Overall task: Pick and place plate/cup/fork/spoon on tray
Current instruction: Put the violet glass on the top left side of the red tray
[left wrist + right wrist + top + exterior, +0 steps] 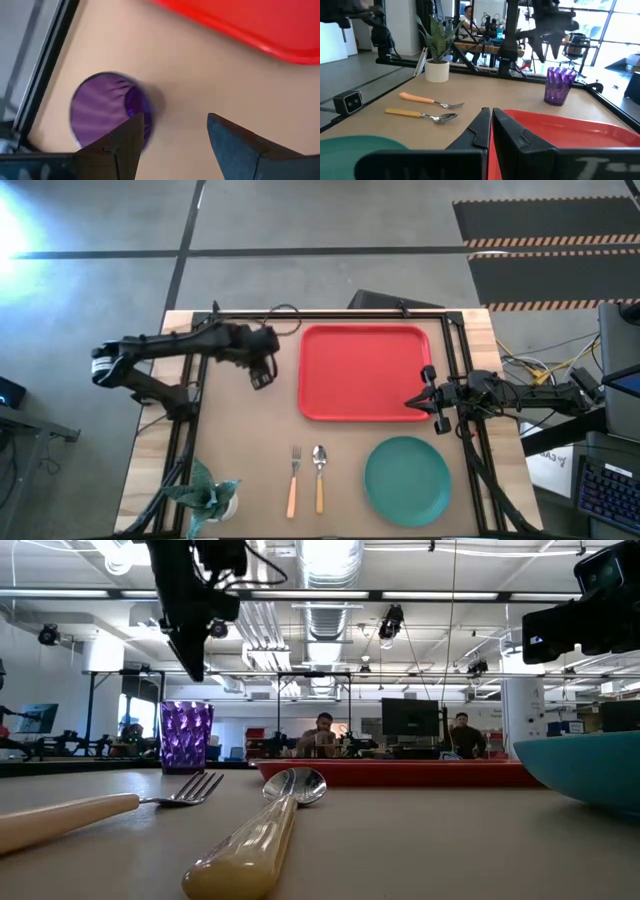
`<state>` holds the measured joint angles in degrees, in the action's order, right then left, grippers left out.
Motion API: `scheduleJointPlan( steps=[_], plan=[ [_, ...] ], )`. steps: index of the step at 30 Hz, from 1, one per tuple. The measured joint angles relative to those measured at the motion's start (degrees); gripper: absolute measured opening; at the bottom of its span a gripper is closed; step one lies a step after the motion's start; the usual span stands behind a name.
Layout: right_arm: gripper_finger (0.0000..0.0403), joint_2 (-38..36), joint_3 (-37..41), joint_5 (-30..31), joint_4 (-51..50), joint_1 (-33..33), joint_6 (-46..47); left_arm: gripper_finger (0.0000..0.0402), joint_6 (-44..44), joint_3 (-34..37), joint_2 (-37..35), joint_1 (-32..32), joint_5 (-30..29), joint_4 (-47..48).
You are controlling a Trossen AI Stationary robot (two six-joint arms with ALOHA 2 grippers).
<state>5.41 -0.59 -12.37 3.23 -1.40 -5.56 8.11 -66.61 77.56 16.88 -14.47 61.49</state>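
On your far left, a potted plant (212,496) stands at the desk's (250,430) near corner. Your left tool (262,372) hangs above the cup (107,111), its fingers (120,145) apart and clear of the purple wall; the cup stands upright on the desk just beside the tray's (365,372) left edge, and nothing shows inside it. Next come the fork (294,479) and spoon (319,477), side by side, handles toward the near edge. The red tray holds nothing. The plate (408,480) lies bare on the desk below the tray. Your right tool (432,398) sits at the tray's right rim, fingers (479,131) pressed together. You'll find no readable writing anywhere.
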Motion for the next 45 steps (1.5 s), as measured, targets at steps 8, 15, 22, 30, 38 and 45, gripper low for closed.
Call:
scheduleJointPlan(
  steps=[8, 15, 22, 30, 38, 45],
  plan=[
    [0.0009, 0.0, 0.0, 0.0, 0.0, 0.0, 0.0, 0.02, -1.4, 0.3, 2.4, 6.3, 5.6, -0.6],
    [0.0009, 0.0, 0.0, 0.0, 0.0, 0.0, 0.0, 0.02, -3.1, 0.3, 7.6, 7.7, 5.7, -1.3],
    [0.0009, 0.0, 0.0, 0.0, 0.0, 0.0, 0.0, 0.02, -2.9, 0.3, 13.7, 7.8, 6.0, -1.1],
    [0.0009, 0.0, 0.0, 0.0, 0.0, 0.0, 0.0, 0.0121, -2.6, 0.3, 18.2, 7.8, 4.9, -1.1],
    [0.0009, 0.0, 0.0, 0.0, 0.0, 0.0, 0.0, 0.0002, -2.5, -0.2, 15.3, 7.5, 3.7, -1.4],
    [0.0009, 0.0, 0.0, 0.0, 0.0, 0.0, 0.0, 0.0001, 0.6, -6.1, 9.2, 4.9, 6.0, 2.7]
  ],
)
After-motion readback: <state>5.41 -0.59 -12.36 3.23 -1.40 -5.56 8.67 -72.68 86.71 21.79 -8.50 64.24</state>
